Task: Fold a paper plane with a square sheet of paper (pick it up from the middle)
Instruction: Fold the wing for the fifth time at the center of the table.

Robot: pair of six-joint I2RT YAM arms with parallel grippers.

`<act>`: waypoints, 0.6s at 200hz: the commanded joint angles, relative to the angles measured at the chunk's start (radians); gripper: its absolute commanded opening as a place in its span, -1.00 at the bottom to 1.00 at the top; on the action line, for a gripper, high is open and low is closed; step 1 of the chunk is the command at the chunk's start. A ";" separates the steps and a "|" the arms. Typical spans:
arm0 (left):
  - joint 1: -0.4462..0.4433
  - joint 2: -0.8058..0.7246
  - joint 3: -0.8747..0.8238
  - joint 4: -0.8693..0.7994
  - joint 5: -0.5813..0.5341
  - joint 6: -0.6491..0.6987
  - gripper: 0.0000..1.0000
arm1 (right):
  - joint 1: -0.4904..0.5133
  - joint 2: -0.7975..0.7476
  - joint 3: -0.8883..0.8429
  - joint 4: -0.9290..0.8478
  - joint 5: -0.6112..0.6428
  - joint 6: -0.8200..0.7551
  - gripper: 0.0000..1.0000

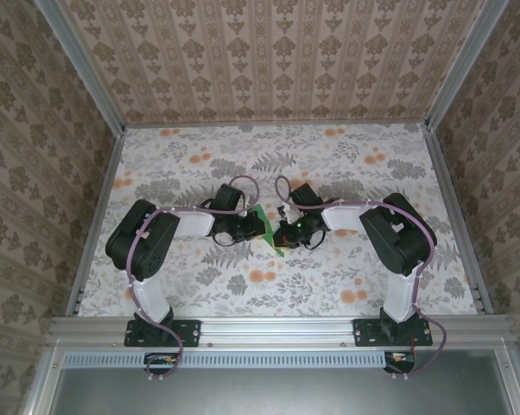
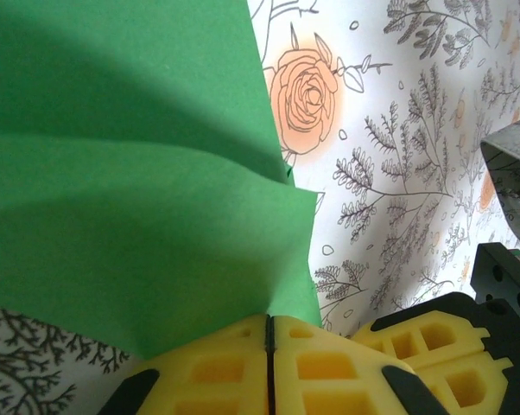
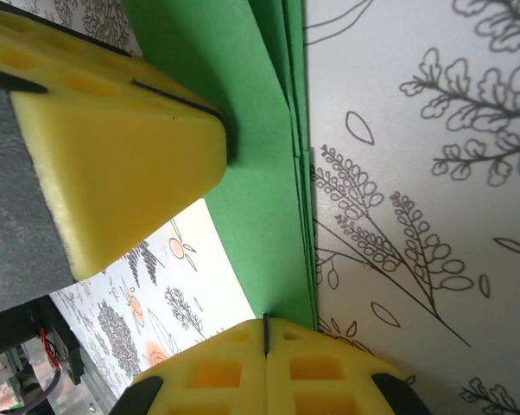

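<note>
The green sheet of paper (image 1: 275, 250), folded into several stacked layers, hangs between both grippers just above the middle of the table. My left gripper (image 2: 269, 333) is shut on the paper (image 2: 139, 173), which fans up and left from the pads with a crease. My right gripper (image 3: 266, 333) is shut on the paper's (image 3: 260, 199) edge, where the layers run in a straight line. From above, the left gripper (image 1: 256, 228) and right gripper (image 1: 282, 233) almost touch and hide most of the paper's shape. The left gripper's yellow pads (image 3: 113, 147) sit close on the paper.
The floral tablecloth (image 1: 277, 164) covers the table, bounded by patterned walls and metal rails (image 1: 277, 327) at the near edge. The right gripper's yellow pads (image 2: 424, 346) crowd the lower right of the left wrist view. Both arms bend inward toward the centre.
</note>
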 commanded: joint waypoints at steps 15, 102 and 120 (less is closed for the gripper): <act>0.005 0.049 0.014 -0.132 -0.096 0.019 -0.98 | -0.004 -0.019 -0.058 -0.103 0.029 -0.033 -1.00; 0.024 0.080 0.009 -0.156 -0.117 -0.001 -1.00 | -0.004 -0.094 -0.160 -0.237 0.027 -0.129 -1.00; 0.023 0.073 0.009 -0.140 -0.102 0.000 -1.00 | -0.006 -0.122 -0.157 -0.250 0.041 -0.133 -1.00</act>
